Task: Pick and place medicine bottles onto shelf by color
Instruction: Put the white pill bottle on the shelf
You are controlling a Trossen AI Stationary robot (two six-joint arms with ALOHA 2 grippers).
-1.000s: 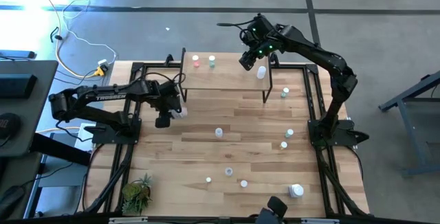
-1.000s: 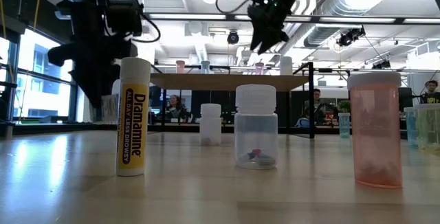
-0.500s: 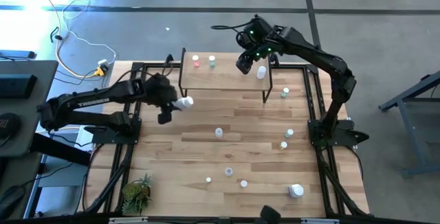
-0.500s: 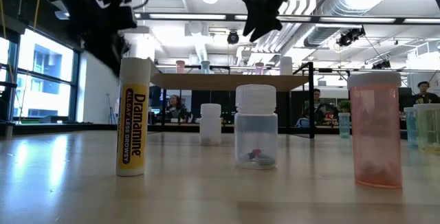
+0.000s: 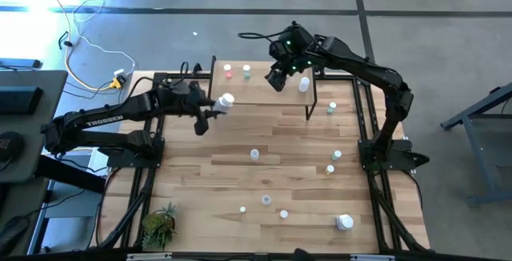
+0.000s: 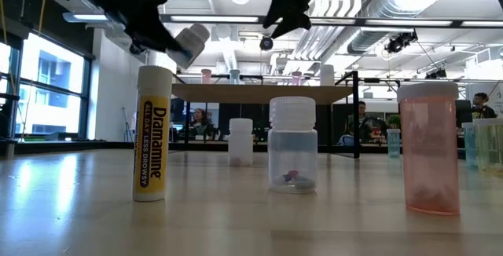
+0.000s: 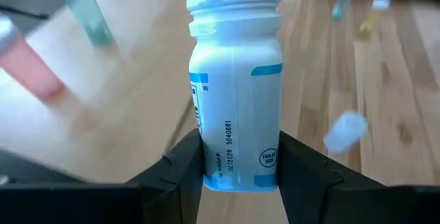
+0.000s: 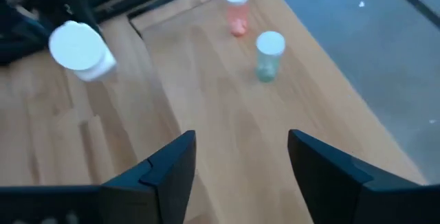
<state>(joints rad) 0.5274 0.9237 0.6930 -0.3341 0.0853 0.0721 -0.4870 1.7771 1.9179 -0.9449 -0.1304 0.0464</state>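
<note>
My left gripper (image 5: 210, 109) is shut on a white medicine bottle with a blue label (image 7: 237, 93), in the air just left of the shelf (image 5: 264, 91). The bottle also shows in the low view (image 6: 189, 44). My right gripper (image 5: 276, 77) hangs open and empty above the shelf's top board, and shows in its own wrist view (image 8: 240, 176). A red bottle (image 5: 228, 70), a green bottle (image 5: 246, 70) and a white bottle (image 5: 304, 85) stand on their bases on the shelf. My left gripper pinches the white bottle's lower body (image 7: 237, 172), near its base, between its two fingers (image 7: 182, 176). The bottle sticks out forward past the fingertips, cap end away from the gripper. It is lifted clear of the table and tilted, cap up and toward the shelf.
Several small bottles stand scattered on the plank table (image 5: 192, 181), among them ones at the middle (image 5: 254, 154), right (image 5: 337, 155) and near right (image 5: 344, 222). A potted plant (image 5: 158, 225) stands near left. A yellow-labelled tube (image 6: 153, 134) stands close to the low camera.
My left gripper has risen and gone toward the table's far right, toward the shelf's left end, carrying the white bottle, which is now higher and tilted cap-up. My right gripper has gone a little toward the left above the shelf top.
</note>
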